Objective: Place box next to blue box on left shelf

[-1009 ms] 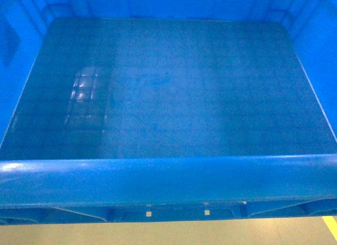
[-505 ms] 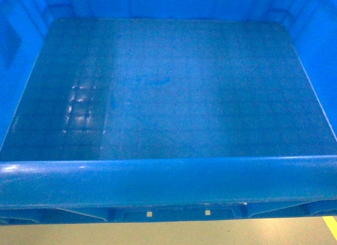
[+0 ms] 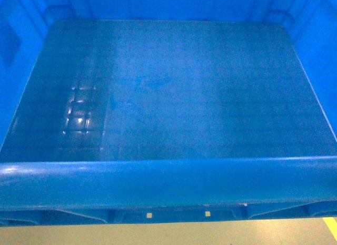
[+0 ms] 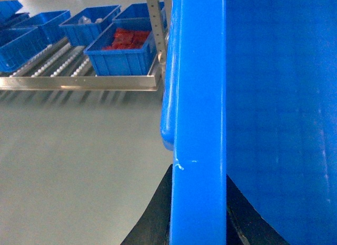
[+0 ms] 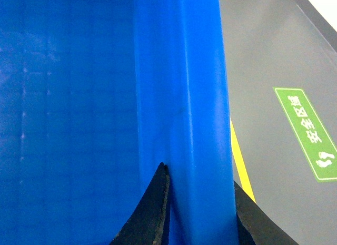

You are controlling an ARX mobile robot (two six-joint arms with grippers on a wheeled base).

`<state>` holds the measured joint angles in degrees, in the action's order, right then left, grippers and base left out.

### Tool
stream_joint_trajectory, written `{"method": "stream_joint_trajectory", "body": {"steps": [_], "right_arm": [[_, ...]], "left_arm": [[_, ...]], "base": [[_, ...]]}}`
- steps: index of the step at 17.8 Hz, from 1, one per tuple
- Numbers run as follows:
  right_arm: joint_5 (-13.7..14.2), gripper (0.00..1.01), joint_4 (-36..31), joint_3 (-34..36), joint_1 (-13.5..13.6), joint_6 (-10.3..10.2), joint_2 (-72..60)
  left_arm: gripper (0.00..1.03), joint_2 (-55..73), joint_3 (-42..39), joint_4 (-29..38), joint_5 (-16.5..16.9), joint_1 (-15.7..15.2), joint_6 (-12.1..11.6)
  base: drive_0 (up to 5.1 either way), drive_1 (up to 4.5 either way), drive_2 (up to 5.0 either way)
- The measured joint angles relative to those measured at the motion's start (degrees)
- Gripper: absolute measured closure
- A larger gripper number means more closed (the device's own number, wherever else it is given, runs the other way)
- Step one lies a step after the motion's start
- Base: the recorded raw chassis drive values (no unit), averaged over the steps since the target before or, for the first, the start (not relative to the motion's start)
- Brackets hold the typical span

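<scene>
Box fills view, floor grid glare at 8 o'clock; near rim across bottom; floor strip, yellow line at 5 o'clock.

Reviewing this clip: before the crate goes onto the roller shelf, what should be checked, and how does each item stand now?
1. Left gripper clamped on the box rim: ok.
2. Right gripper clamped on the opposite rim: ok.
3. Box empty: ok.
4. Box level: ok in head view.
5. Free roller lane on the left shelf beside a blue bin: ok, though width cannot tell.
6. Floor toward the shelf clear: ok.
</scene>
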<state>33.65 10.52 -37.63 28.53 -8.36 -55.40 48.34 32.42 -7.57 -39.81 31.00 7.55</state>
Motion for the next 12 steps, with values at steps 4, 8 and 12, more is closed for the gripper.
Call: {"method": "stream_joint_trajectory", "body": {"steps": [4, 8, 12], "right_arm": [[-0.02, 0.84, -0.09, 0.0, 0.0, -0.07, -0.09], [-0.02, 0.84, -0.07, 0.0, 0.0, -0.04, -0.07], [0.04, 0.84, 0.09, 0.0, 0.0, -0.07, 0.02]], "left_arm": [[0.92, 0.02, 0.0, 0.07, -0.04, 0.0, -0.02], [0.92, 0.04, 0.0, 0.09, -0.04, 0.0, 0.0], [0.92, 0.02, 0.0, 0.02, 0.02, 0.0, -0.02]], "base": [[-0.2, 4.0, -4.4], [-0.2, 4.0, -4.4], [-0.1, 4.07, -4.3]]}}
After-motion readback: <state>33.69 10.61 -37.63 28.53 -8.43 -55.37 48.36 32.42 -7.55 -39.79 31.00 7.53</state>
